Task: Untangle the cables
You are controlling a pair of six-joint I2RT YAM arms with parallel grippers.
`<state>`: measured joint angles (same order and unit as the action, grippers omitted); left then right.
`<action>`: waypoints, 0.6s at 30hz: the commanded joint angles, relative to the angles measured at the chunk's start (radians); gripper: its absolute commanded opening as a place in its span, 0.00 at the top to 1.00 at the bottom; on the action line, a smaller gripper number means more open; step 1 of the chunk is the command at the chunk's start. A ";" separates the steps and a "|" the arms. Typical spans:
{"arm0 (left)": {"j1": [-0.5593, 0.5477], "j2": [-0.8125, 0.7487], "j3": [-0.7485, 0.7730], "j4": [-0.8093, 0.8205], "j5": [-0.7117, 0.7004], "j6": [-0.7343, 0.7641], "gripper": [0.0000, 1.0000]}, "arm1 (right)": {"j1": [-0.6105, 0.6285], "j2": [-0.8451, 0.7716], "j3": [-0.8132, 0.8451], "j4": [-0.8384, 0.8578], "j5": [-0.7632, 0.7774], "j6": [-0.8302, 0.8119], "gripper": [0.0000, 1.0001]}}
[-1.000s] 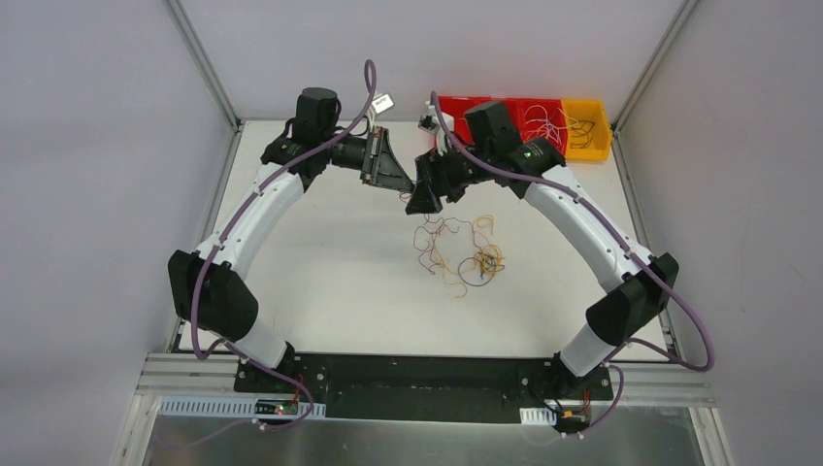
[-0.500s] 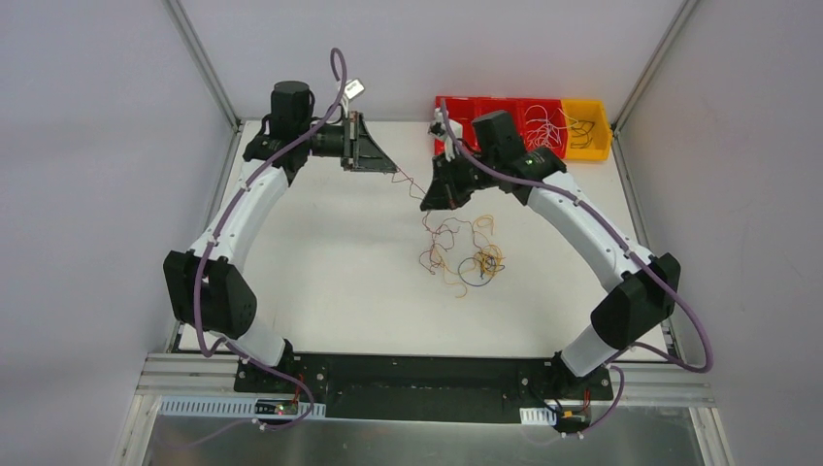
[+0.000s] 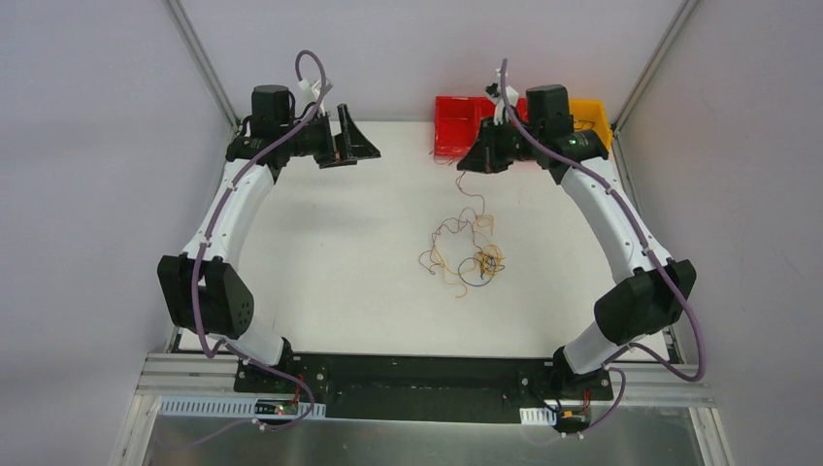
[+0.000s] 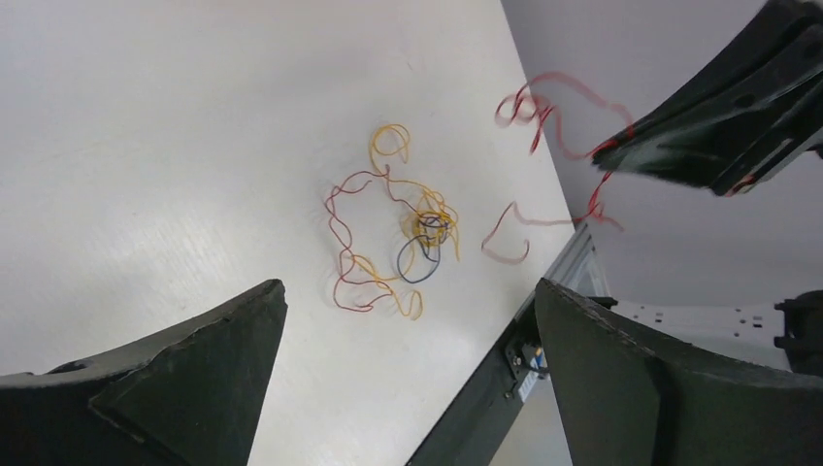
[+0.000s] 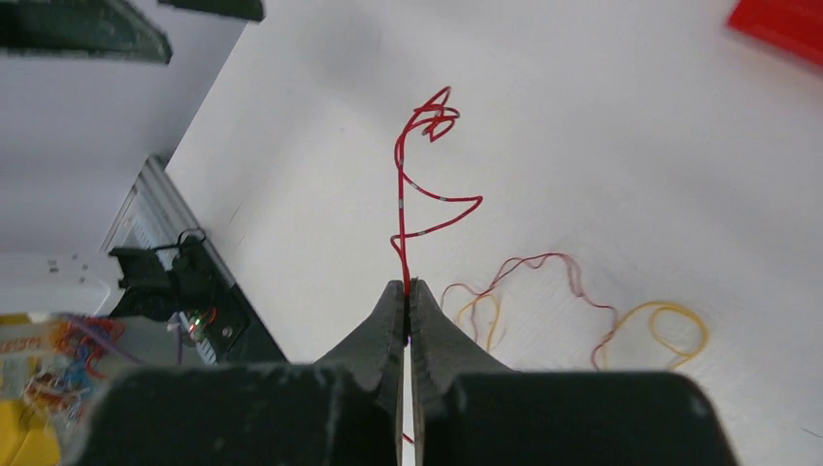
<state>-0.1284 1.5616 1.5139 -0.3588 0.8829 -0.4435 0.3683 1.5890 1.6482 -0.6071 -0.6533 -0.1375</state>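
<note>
**Cables: tangled lot, one red strand lifted**

Cable clump (image 3: 466,254): red, orange, yellow and dark strands, lying on the desk (image 3: 320,243). Right fingers (image 5: 407,301): beyond the clump, raised, pinched tight on a single red cable (image 5: 400,184) trailing toward the clump. Left fingers (image 4: 209,354): far left of the clump, spread wide, holding nothing.

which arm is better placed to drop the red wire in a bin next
Right. The right claw is shut on the red wire, close beside the red bin. The left claw is open, empty, and far from that bin.
</note>
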 commanded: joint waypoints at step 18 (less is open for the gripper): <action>0.010 -0.147 -0.144 -0.040 -0.106 0.151 0.01 | -0.212 0.617 0.492 0.663 0.509 -0.045 1.00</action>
<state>-0.1177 1.4300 1.3880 -0.4068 0.7795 -0.3244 0.1768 2.0701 1.9522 -0.0845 -0.2192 -0.1345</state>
